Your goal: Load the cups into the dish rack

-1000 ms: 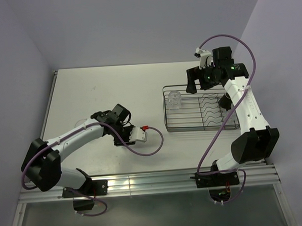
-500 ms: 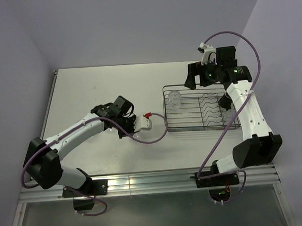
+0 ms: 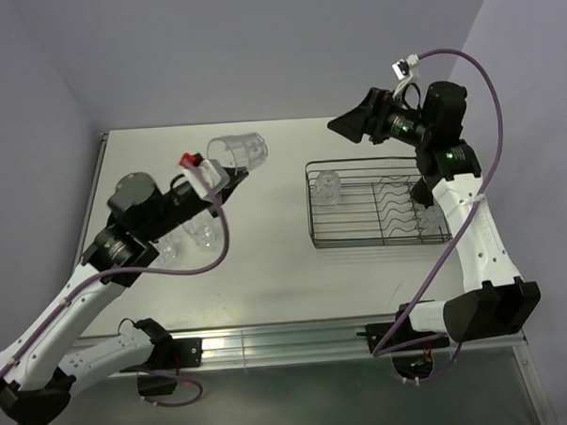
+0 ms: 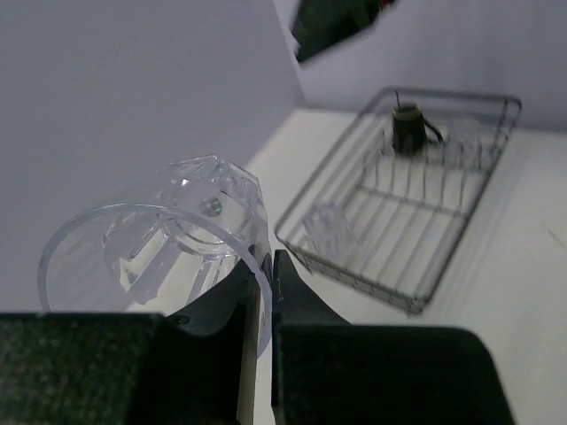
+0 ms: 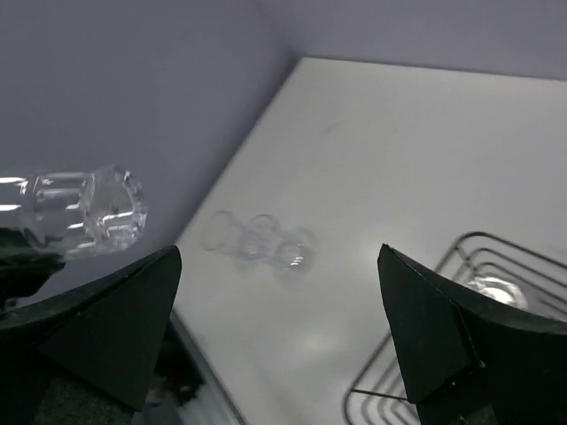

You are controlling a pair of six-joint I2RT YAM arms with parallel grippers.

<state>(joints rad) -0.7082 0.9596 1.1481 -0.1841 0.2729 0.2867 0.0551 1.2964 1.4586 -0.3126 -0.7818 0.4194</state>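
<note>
- Top external view first gives us the white table (image 3: 268,279), with the 2 arms bolted at its near edge.
- The left arm (image 3: 80,297) reaches up and away from its base. The right arm (image 3: 473,232) stands tall beside the right end of the rack.
- The dish rack (image 3: 379,239) sits on the right half of the table, its long side running left to right.
- We count 3 cups in the rack. A corner tumbler (image 3: 328,187) stands in the far left corner. A brown mug (image 3: 419,192) sits near the far right end, and an end tumbler (image 3: 437,220) is just beside it on the near side.
- The right gripper (image 3: 350,125) hangs above the table just beyond the rack's far left corner. Its jaws are spread as wide as they go and have nothing between them.
- The left gripper (image 4: 264,283) is closed almost fully, pinching the rim wall of 1 held tumbler (image 3: 238,150).
- That cup is clear and faceted. It is held well above the far left part of the table, tipped on its side, with its base pointing toward the rack and its mouth toward the wrist.
- We see 2 loose tumblers (image 3: 206,233) standing on the table close together, partly hidden under the left arm, well apart from the rack.
</note>
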